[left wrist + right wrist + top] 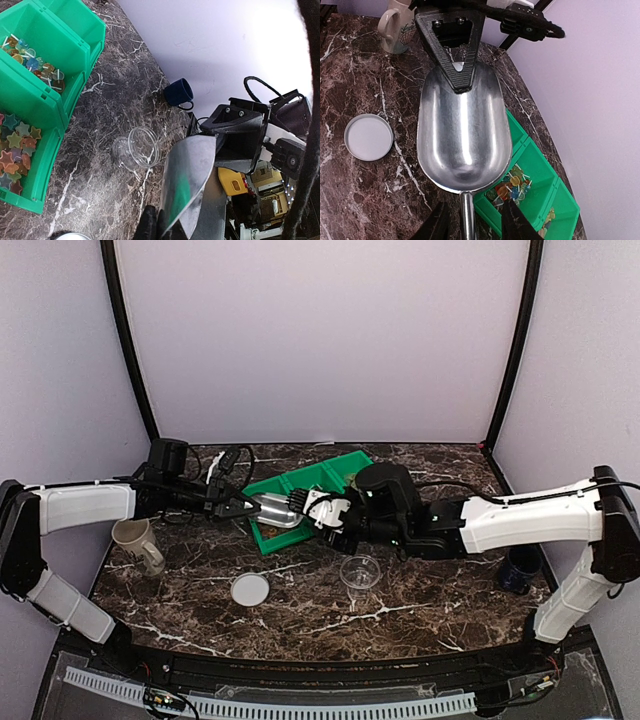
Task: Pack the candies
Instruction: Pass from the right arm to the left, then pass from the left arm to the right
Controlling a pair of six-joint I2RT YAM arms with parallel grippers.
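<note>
The scoop (462, 135) is polished metal, with a deep rounded bowl that narrows to a thin rod handle. Its inside shows only bare, streaked metal. It hangs over the dark, white-veined marble table (110, 115), its rear end above the edge of the bin (85, 50).

The left gripper (459, 82), black and wedge-shaped, is closed tight on the scoop's front rim and pinches the thin metal lip between its tips. The right gripper (470, 212) straddles the handle with its jaws apart. A gap shows on each side of the rod, so neither of its fingers (437, 225) presses on it.

The bin is glossy green plastic with straight walls and three compartments in a row. The candies (35, 62) lie inside it. One compartment holds small lollipops on white sticks in blue, gold and green, and the next holds flat star shapes in orange, red and yellow. From the right wrist, a few show just past the scoop's rear edge.

A clear, round plastic cup (137, 150) sits on the table near the bin. A flat white disc lid (368, 136) lies apart from it. A cream mug (395, 27) stands on the left side and a dark blue mug (180, 93) by the wall on the right.
</note>
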